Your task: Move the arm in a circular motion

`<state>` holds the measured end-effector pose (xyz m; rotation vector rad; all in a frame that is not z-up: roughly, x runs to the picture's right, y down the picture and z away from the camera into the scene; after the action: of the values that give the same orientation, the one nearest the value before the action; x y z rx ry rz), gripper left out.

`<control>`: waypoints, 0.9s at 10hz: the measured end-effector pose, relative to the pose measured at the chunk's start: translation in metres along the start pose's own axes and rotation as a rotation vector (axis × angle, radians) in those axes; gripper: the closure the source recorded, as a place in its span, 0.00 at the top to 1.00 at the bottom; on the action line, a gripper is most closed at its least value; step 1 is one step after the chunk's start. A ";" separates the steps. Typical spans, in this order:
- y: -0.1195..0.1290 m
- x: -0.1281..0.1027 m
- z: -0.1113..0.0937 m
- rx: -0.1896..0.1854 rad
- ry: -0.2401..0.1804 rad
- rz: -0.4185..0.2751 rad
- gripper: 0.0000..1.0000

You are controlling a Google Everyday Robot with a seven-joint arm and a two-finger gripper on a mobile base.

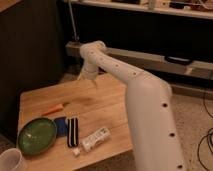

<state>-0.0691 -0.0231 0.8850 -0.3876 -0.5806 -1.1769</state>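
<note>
Presently the arm spans from lower right to upper centre, its gripper above the table's far edge. Advisably, the sweep should stay high, clear of the green bowl and carrot.

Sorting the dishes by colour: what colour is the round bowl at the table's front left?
Green bowl, camera view; gripper hangs above the table's far edge.
</note>
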 end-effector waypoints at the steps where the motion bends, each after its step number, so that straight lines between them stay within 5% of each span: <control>1: 0.030 -0.001 0.001 -0.002 0.012 0.065 0.74; 5: 0.128 -0.044 0.004 -0.010 0.032 0.262 0.74; 9: 0.154 -0.121 -0.013 -0.018 0.023 0.199 0.74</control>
<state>0.0460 0.1133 0.8030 -0.4361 -0.4998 -0.9946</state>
